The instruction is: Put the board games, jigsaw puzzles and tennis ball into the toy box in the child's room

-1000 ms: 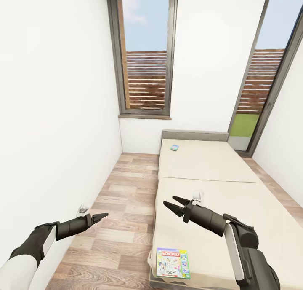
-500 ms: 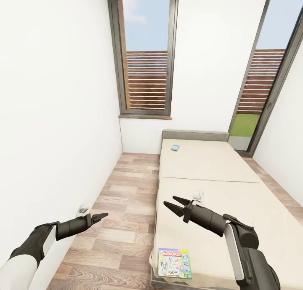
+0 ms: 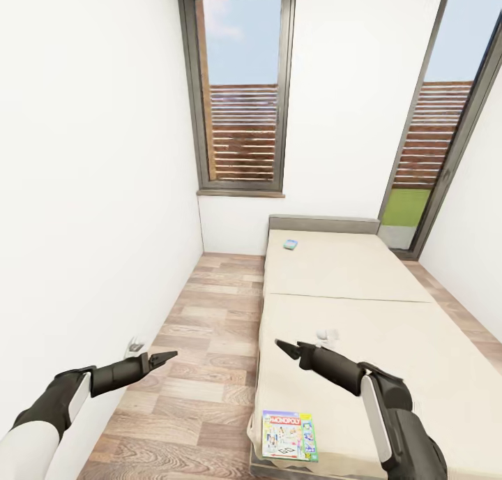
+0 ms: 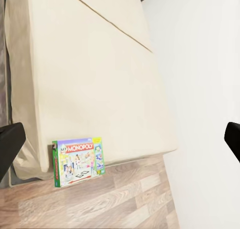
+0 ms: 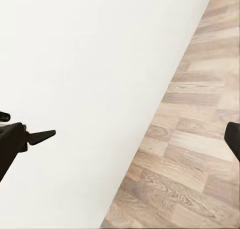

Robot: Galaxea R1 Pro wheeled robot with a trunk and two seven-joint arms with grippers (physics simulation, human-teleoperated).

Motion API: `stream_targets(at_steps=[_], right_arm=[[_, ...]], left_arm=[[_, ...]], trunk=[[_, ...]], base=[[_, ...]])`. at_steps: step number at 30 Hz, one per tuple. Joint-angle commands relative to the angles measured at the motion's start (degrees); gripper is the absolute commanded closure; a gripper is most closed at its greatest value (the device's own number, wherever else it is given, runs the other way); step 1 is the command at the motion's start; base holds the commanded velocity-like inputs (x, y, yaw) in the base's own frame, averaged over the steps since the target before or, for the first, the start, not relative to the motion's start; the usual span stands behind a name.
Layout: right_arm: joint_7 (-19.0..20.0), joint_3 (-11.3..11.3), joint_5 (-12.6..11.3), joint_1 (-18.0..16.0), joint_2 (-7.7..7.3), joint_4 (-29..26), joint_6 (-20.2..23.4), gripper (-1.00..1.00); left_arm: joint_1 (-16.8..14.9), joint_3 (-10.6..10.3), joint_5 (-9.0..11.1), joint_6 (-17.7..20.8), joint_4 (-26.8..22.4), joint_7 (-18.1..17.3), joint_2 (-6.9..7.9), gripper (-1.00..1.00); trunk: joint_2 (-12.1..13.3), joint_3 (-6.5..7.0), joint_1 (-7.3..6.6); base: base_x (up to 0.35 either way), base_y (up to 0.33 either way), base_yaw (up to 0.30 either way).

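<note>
Head view places the right claw [image 3: 287,348] above the near section of the bed [image 3: 390,326], holding nothing. Its jaws read as a single point from this angle, so the head view cannot tell whether they are spread; in the right wrist view the two fingertips stand at opposite edges of the picture, wide apart. The left claw [image 3: 165,358] hangs over the wood-plank floor [image 3: 202,340] near the white wall [image 3: 90,187], also empty; the left wrist view shows its fingertips spread wide.

The green Monopoly board game [image 3: 288,435] lies flat at the bed's near corner, below and behind the right claw and well apart from it. The small blue board game [image 3: 290,244] lies far ahead of that claw, near the headboard [image 3: 324,223].

Judged step: reach for the Monopoly box. Recommended procedure:
- Draw the right claw back and down toward the box.
- Approach from the edge that overhangs or meets the mattress border; a thin flat box gives little to grip from above.
- Keep the jaws spread until they straddle the edge.
</note>
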Motion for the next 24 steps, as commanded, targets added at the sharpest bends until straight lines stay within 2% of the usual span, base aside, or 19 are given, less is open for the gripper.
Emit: stream_targets(at_steps=[1,3,8,11,14,19,24], right_arm=[[-1.11,-0.16,-0.46,-0.39,0.05,0.61,0.48,-1.00],[-4.25,-0.33,-0.62,-1.46,0.08,3.23,0.48,-1.00],[-7.11,-0.49,-0.71,-3.69,0.12,8.57,0.53,-1.00],[-9.31,-1.27,-1.38,-5.88,0.13,13.98,0.64,-1.00],[-10.26,-2.24,-2.68,-7.05,0.12,17.20,0.67,-1.00],[-11.20,-3.58,-6.17,-9.40,-0.51,23.71,0.85,-1.00],[-11.31,-3.83,-6.95,-10.12,-0.83,25.42,1.06,-1.00]], left_arm=[[-0.06,0.20,-0.08,0.59,-0.01,-0.28,0.00,-1.00],[-0.06,0.21,-0.03,0.67,-0.02,-0.40,0.07,-1.00],[-0.06,0.27,0.00,0.86,-0.03,-0.47,0.18,-1.00],[-0.06,0.25,0.00,0.96,-0.03,-0.48,0.20,-1.00],[-0.06,0.20,-0.03,1.01,-0.03,-0.49,0.18,-1.00],[-0.06,0.14,-0.06,1.06,-0.03,-0.49,0.10,-1.00],[-0.06,0.13,-0.08,1.09,-0.03,-0.49,0.09,-1.00]], trunk=[[-0.14,-0.13,0.04],[-0.14,-0.13,0.04],[-0.14,-0.13,0.04],[-0.14,-0.13,0.04],[-0.14,-0.13,0.04],[-0.14,-0.13,0.04],[-0.14,-0.13,0.04]], base=[[0.000,0.000,0.000],[0.000,0.000,0.000],[0.000,0.000,0.000],[0.000,0.000,0.000],[0.000,0.000,0.000],[0.000,0.000,0.000],[0.000,0.000,0.000]])
